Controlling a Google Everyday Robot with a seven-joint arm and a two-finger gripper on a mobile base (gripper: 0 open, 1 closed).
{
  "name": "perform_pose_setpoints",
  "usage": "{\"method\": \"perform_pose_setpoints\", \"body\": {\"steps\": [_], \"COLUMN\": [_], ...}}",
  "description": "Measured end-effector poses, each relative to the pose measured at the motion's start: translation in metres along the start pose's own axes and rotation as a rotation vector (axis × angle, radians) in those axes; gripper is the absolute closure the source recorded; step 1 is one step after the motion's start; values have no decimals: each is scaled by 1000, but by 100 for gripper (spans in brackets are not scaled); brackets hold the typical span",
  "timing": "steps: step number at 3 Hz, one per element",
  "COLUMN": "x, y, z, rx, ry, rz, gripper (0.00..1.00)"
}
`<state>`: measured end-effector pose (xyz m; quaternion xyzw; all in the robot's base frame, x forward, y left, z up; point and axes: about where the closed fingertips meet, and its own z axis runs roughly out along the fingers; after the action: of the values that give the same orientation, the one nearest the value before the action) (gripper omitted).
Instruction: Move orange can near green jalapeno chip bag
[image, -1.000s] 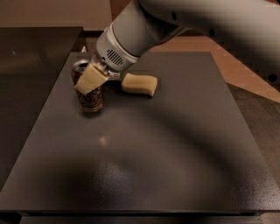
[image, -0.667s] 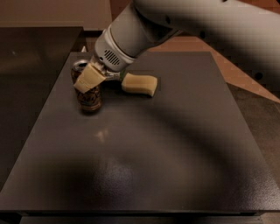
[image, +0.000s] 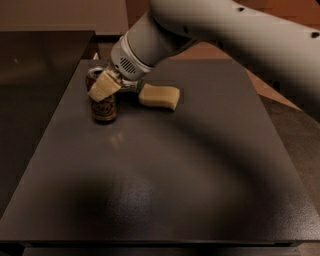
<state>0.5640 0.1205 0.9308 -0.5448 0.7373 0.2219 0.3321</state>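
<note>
The orange can (image: 104, 108) stands upright at the far left of the dark table (image: 165, 190). My gripper (image: 100, 85) reaches down from the upper right and is shut on the can's top. One pale finger (image: 105, 87) lies across the front of the can; the other is hidden behind it. The can's base looks at or just above the table surface. The green jalapeno chip bag is hidden, probably behind my arm.
A pale yellow sponge block (image: 159, 96) lies just right of the can, close to my wrist. My big grey arm (image: 225, 35) covers the far right of the table. A darker surface (image: 35, 75) lies to the left of the table.
The gripper and the can have shifted together slightly to the right and away. The sponge has not moved.
</note>
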Motion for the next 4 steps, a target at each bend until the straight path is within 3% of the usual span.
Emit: {"method": "perform_pose_setpoints", "body": {"steps": [1,2,4], "x": [4,7,15], "y": [-14,-25,-44], "z": [8,16,16], "rx": [18,45,117], "ry": [6,30,55], "rz": [11,11,11], "gripper": [100,82,36]}}
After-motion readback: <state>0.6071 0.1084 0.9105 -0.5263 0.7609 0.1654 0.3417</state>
